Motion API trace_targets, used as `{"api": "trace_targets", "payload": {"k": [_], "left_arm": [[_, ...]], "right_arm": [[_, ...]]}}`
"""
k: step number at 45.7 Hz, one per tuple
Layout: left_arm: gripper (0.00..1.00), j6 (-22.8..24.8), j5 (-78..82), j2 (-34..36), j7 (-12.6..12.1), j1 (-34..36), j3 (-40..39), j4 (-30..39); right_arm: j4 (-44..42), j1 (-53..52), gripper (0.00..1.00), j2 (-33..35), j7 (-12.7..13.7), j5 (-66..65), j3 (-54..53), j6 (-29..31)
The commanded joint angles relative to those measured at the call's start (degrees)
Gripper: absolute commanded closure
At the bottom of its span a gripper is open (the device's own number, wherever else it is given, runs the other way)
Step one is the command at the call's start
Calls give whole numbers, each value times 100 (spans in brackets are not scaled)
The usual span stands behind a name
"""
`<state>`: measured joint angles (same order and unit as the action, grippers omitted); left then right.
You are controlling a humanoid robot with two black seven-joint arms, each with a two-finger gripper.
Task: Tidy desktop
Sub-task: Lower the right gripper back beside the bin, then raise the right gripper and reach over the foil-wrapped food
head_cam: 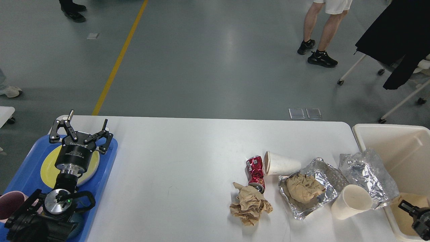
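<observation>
The white desktop (181,158) carries litter on its right half: a crushed red can (256,171), a white paper cup (281,163) lying on its side, a crumpled brown paper (250,205), a foil tray (331,191) holding more brown paper, a loose foil sheet (368,174) and a second paper cup (351,202). My left gripper (88,120) is open over the blue tray (23,168), holding nothing. My right gripper (416,215) shows only as a small dark part inside the cream bin (393,141), over brown paper (401,222). Its fingers cannot be told apart.
On the blue tray lie a yellow plate (47,168) and a pink cup (6,205). The cream bin stands off the table's right end. Beyond the far edge a person's legs (319,30) and a wheeled chair (396,50) with a black coat stand on the floor.
</observation>
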<state>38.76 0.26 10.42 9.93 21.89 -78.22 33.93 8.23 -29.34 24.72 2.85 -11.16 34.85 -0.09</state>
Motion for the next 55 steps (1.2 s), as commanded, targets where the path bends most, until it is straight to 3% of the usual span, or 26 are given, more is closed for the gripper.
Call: {"api": "trace_targets", "payload": {"k": [1,16,27,33,39,44,55], "left_arm": [[3,0,0,4,0,0,0,0],[3,0,0,-5,0,0,0,-9],[3,0,0,-5,0,0,0,-9],[3,0,0,4,0,0,0,0],[3,0,0,4,0,0,0,0],[3,0,0,-5,0,0,0,0],[3,0,0,-5,0,0,0,0]], "right_arm": [[20,-45,0,85,14,-26,31,44],[380,-730,0,1025,225,-114,57,694],[2181,-2609,0,2001,989,-1097,101,1177],[3183,-3971,0,2274,1385,-1635,680,1432],[4167,-5658,0,2195,1508,-1635,1980,1950],[4783,-6951,0,1739,1508,-1609,2868,2574],[6241,-8999,0,578,1499,-1573,3608,4218]]}}
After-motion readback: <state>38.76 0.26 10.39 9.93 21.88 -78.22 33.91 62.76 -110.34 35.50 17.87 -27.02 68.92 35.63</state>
